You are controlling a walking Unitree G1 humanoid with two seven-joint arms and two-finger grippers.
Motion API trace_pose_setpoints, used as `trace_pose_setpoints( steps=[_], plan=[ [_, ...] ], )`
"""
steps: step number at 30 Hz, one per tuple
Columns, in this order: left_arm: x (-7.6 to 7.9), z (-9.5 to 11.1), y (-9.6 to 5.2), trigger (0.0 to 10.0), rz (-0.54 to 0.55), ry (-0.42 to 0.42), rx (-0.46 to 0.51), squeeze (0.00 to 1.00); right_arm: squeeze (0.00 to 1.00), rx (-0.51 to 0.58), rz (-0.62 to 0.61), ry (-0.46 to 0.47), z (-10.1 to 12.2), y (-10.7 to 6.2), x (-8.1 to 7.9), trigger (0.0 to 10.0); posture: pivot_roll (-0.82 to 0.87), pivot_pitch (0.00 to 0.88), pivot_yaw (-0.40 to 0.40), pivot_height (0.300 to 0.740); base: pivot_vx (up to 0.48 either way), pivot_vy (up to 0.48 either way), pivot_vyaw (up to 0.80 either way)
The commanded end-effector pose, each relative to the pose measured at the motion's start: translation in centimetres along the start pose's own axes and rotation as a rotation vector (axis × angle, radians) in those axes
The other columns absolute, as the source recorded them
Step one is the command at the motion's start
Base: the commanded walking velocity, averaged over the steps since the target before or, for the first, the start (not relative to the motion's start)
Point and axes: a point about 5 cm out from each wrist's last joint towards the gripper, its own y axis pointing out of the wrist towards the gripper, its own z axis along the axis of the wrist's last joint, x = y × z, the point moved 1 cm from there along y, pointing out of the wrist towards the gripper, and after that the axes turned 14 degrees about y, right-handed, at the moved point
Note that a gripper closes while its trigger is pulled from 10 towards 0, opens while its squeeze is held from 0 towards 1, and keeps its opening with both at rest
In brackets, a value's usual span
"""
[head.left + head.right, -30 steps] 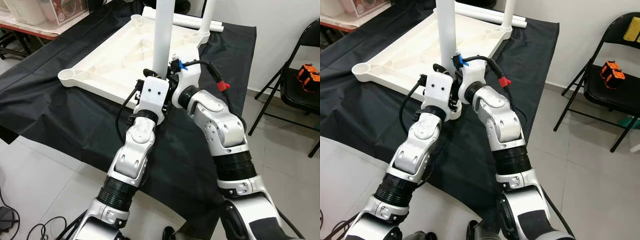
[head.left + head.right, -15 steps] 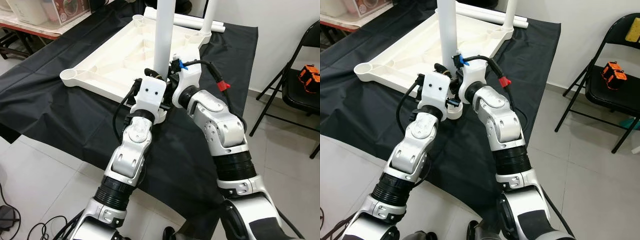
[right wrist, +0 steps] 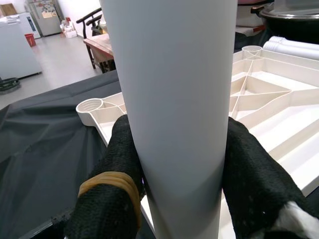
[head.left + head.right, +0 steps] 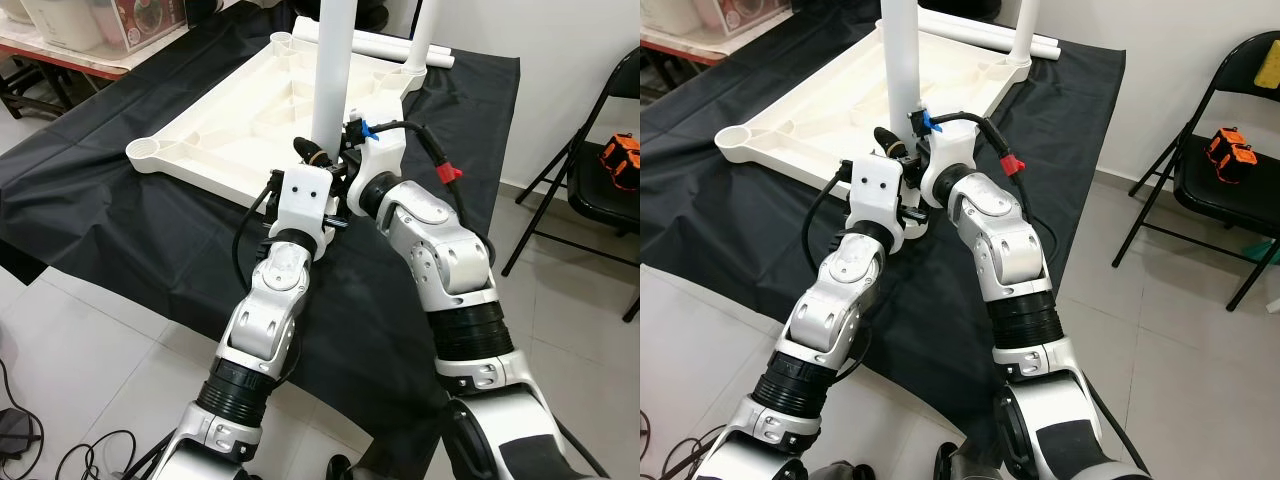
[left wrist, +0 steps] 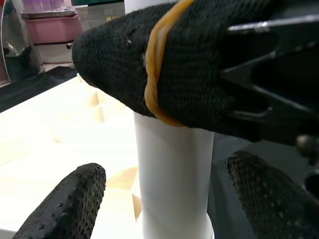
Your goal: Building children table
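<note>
moving down, left hand (image 5: 164, 194) wide; right hand (image 3: 174, 164) clamps one of two upright legs (image 4: 332, 70) on tabletop (image 4: 230, 140).

You have one white tabletop (image 4: 240, 130) lying underside up on one black cloth (image 4: 130, 230). Two white legs stand upright in its sockets: one near leg (image 4: 333, 70) and one far leg (image 4: 428, 35). At least one more white tube (image 4: 385, 45) lies flat at the far edge. You can count two empty corner sockets, one at the left (image 4: 146, 152) and one far (image 4: 281, 40). One black folding chair (image 4: 600, 150) stands on your right.
</note>
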Motion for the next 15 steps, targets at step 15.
trace_pose_setpoints(
  steps=[15],
  plan=[
    [1.4,-5.1,0.7,10.0,0.005,-0.045,-0.242,0.0,0.0,0.077,0.074,0.045,1.5,0.1,-1.3,0.0,-0.04,0.184,-0.043,0.74,0.0,0.0,0.0]
  ],
)
